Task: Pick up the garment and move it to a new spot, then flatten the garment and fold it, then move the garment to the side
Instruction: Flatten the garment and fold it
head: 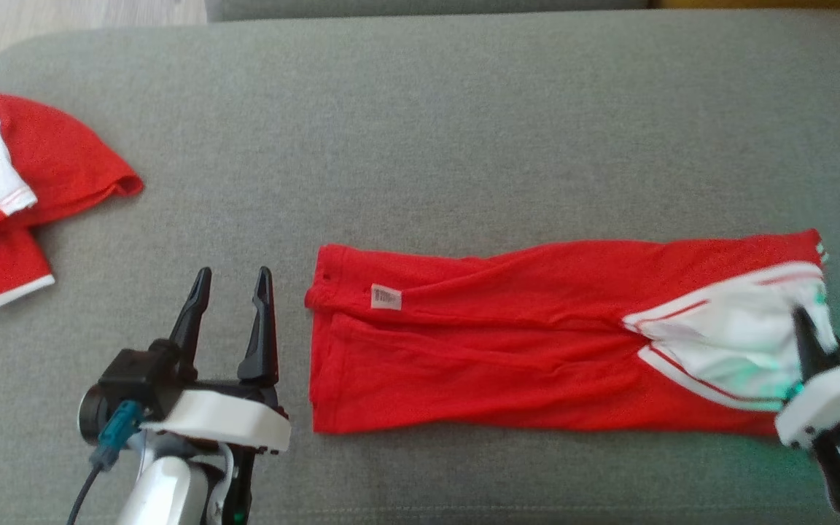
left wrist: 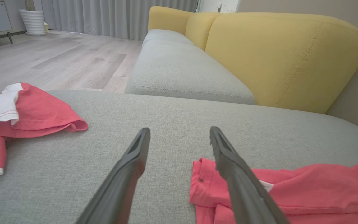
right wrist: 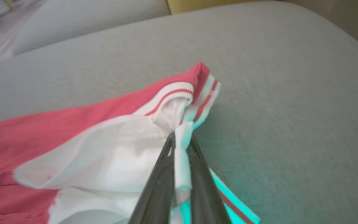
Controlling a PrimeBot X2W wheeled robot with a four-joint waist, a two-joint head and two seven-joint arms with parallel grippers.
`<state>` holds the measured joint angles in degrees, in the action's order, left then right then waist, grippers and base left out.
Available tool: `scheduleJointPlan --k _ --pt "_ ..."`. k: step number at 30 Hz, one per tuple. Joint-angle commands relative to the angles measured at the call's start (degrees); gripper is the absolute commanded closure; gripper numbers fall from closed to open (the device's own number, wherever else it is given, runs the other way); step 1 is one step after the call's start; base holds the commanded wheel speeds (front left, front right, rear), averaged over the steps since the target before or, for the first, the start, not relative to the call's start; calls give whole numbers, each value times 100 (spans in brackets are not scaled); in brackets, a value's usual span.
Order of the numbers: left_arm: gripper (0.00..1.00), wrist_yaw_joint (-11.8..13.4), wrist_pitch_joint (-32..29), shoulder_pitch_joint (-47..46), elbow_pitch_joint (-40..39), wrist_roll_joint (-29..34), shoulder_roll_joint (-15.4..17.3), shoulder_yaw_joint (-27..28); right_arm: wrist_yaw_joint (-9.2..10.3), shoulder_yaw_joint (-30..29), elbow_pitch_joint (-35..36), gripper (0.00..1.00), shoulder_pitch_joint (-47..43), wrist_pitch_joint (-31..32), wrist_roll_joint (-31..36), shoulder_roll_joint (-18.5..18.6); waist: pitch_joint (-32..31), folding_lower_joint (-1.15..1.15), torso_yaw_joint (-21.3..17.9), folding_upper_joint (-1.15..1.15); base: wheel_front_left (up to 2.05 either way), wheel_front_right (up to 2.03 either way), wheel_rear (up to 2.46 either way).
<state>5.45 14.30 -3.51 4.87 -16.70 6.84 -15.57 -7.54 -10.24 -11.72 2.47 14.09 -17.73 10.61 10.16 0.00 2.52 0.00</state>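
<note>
- At the head view's 3 o'clock edge, the right hand (head: 801, 319) is blurred and partly cut off. It is clamped on white fabric at one end of the garment (head: 507, 343).
- Garment lies on the grey cushion (head: 420, 131), at 3 o'clock of the open left hand (head: 234, 275), apart.
- Second red shirt (head: 4, 189), 9 o'clock, is cut off.

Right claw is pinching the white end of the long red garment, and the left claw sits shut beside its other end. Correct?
Not quite. The left claw is open, fingers spread apart, as the left wrist view shows. The rest holds: the right claw pinches the white end of the garment, and the left claw sits beside its other end.
</note>
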Motion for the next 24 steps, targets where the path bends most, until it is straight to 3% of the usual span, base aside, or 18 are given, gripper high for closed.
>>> scheduleJointPlan --k 1,4,12,18,24 --pt "0 -35 70 -44 -162 73 18 256 5 222 496 100 37 38 -12 105 -99 0 -41 0 0 0 0" --pt "0 -39 70 31 -155 77 6 278 5 515 1250 100 -62 288 13 -65 -217 0 -82 0 0 0 0" --pt "0 -77 70 83 -142 87 -40 243 5 1545 2289 100 -116 887 -134 -551 -383 0 -79 0 0 0 0" --pt "0 -149 70 28 -88 74 -71 172 5 2708 1796 100 185 687 -543 -761 -412 0 83 0 0 0 0" --pt "0 -200 70 -59 -20 63 -111 91 5 3794 730 100 747 -153 -1527 -771 -362 0 380 0 0 0 0"
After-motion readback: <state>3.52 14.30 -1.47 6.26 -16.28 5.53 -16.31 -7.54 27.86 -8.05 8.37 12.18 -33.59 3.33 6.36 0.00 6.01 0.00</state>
